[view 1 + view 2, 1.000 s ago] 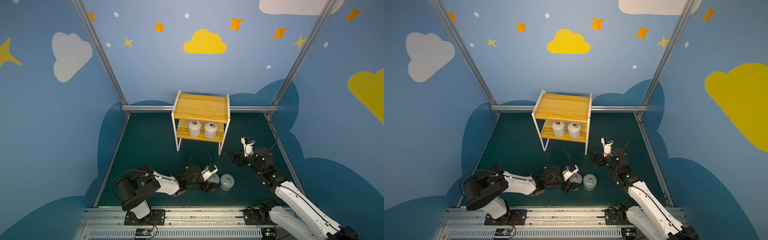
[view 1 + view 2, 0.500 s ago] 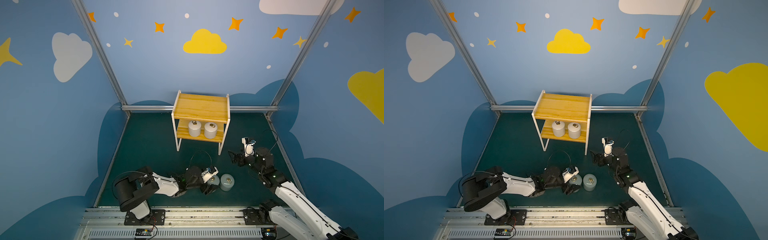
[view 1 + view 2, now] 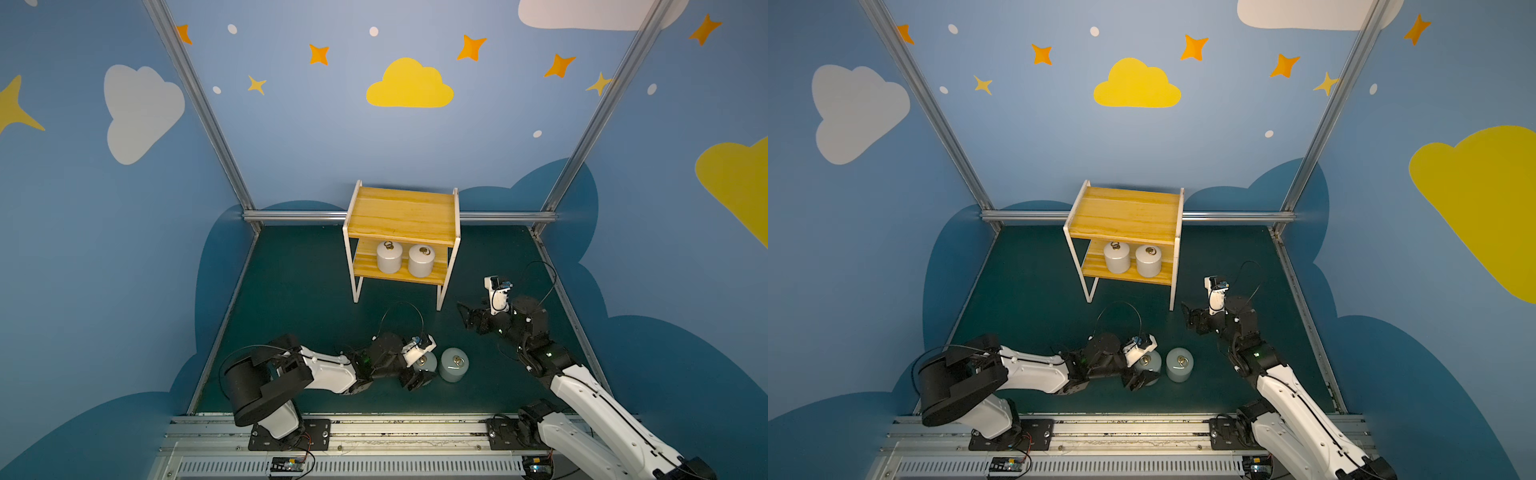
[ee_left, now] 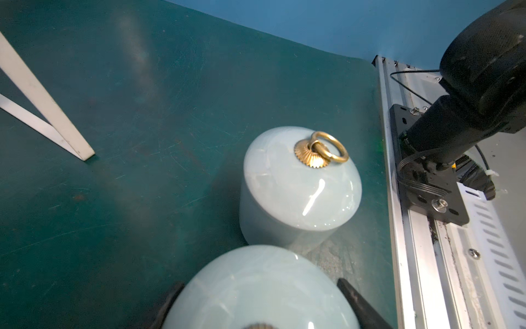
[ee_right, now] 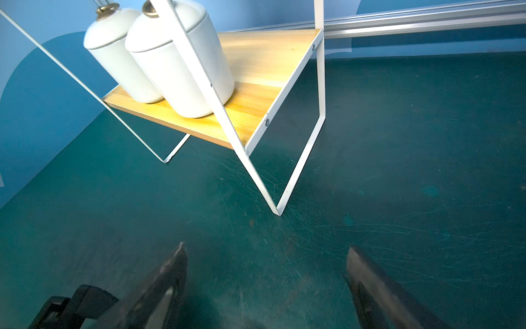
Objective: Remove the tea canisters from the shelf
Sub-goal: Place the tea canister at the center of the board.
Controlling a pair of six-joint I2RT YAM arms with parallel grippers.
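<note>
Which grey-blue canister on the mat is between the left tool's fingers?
The left canister, flanked by the left tool; the right canister stands free beside it.

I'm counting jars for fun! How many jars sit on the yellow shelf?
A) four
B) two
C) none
B: two off-white canisters stand on the lower board of the shelf; the two grey-blue canisters stand off it.

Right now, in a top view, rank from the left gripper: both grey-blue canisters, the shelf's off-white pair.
1. Grey-blue canister, inside the left gripper.
2. Second grey-blue canister, beside it on the mat.
3. Off-white canisters, on the shelf; too close to separate.
</note>
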